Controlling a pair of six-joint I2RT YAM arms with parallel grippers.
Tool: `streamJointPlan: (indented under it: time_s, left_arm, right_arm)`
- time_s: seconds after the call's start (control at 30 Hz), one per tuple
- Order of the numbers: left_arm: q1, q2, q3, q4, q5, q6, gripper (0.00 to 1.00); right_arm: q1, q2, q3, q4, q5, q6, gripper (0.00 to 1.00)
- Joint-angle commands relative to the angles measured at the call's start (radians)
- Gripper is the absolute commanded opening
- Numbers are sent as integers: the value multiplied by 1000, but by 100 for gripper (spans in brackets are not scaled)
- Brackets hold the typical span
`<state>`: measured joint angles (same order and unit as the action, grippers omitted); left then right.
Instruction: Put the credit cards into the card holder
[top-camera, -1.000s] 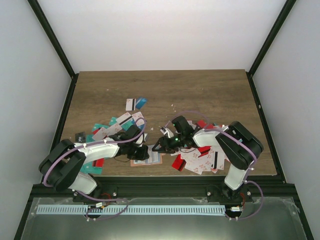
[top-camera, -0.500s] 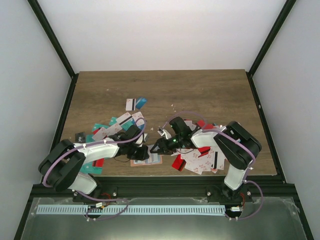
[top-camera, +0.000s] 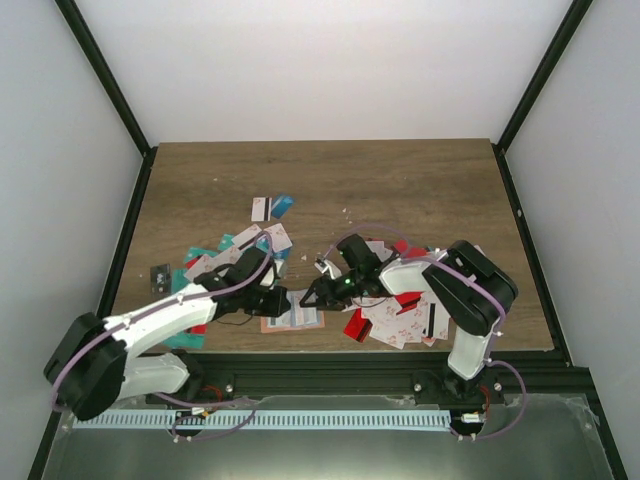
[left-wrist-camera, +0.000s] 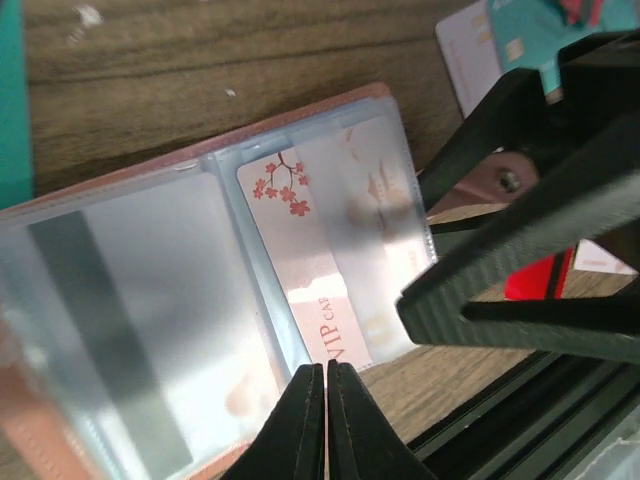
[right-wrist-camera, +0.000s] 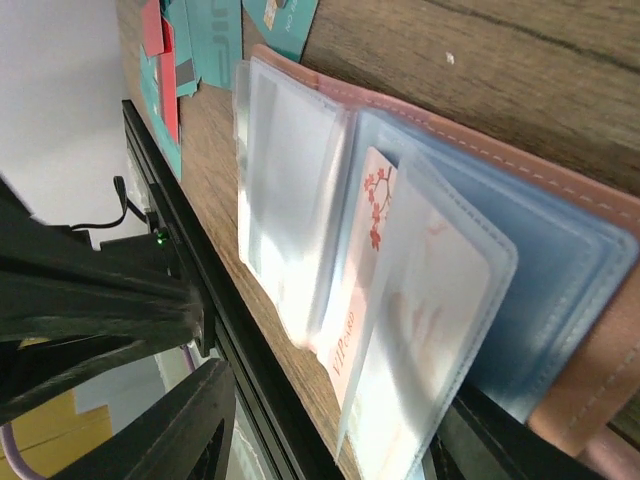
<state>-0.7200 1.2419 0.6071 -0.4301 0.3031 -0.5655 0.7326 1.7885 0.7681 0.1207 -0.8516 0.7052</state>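
Observation:
The salmon-pink card holder (top-camera: 298, 320) lies open by the table's front edge, its clear sleeves (left-wrist-camera: 140, 300) fanned up. One sleeve holds a white credit card (left-wrist-camera: 325, 300) with red blossoms and "VIP" print, its end sticking out (right-wrist-camera: 362, 300). My left gripper (top-camera: 281, 299) is shut, with nothing between its tips (left-wrist-camera: 326, 372), over the holder. My right gripper (top-camera: 313, 295) stands open (right-wrist-camera: 335, 440), its fingers either side of the raised sleeve and card end. More credit cards lie in a left pile (top-camera: 215, 262) and a right pile (top-camera: 400, 318).
Two cards (top-camera: 272, 207) lie farther back on the wood. Teal and red cards (right-wrist-camera: 210, 40) sit just beyond the holder. The black front rail (right-wrist-camera: 175, 250) runs close under the holder's edge. The two grippers stand very near each other.
My left arm's elbow has swung out to the left and its gripper has drawn slightly left, uncovering more of the holder. The right gripper has barely moved.

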Motion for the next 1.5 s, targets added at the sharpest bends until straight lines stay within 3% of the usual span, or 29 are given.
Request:
streamJointPlan:
  time_s: [0.0, 0.23, 0.4, 0.53, 0.7, 0.8, 0.97, 1.0, 1.03, 1.1, 1.13, 1.17, 1.47]
  left_arm:
    - [6, -110, 29, -108, -75, -38, 5]
    - [17, -293, 24, -223, -169, -111, 8]
    - [21, -380, 58, -303, -221, -154, 11]
    - [23, -421, 80, -331, -247, -178, 16]
    - [23, -414, 110, -327, -254, -170, 24]
    - [23, -384, 130, -304, -248, -166, 35]
    - [25, -322, 176, -266, -260, -143, 79]
    - [24, -318, 185, -250, -269, -111, 95]
    - [24, -319, 195, -234, -295, -104, 99]
    - [26, -332, 204, -221, -367, -156, 100]
    - [27, -341, 203, -211, -366, -180, 100]
    - [31, -344, 202, -189, -332, -169, 100]
    - [41, -118, 276, -118, -27, -16, 100]
  right_arm:
    - [8, 9, 41, -5, 10, 11, 51]
    - [50, 18, 197, -167, 40, -25, 51]
    - [114, 39, 334, -87, -165, -26, 54]
    - [120, -2, 407, -130, -177, -77, 56]
    - [119, -109, 453, -319, 13, -208, 57]
    - [109, -202, 424, -389, 162, -243, 58]
    - [71, -390, 320, -465, 413, -228, 63]
    - [57, -432, 294, -479, 462, -216, 64]
    - [43, -471, 270, -490, 501, -198, 66]
    - [12, -567, 226, -535, 595, -132, 81]
    - [-8, -600, 206, -560, 624, -96, 96]
    - [-30, -635, 189, -582, 637, -68, 99]
    - [-109, -862, 37, -694, 716, 75, 100]
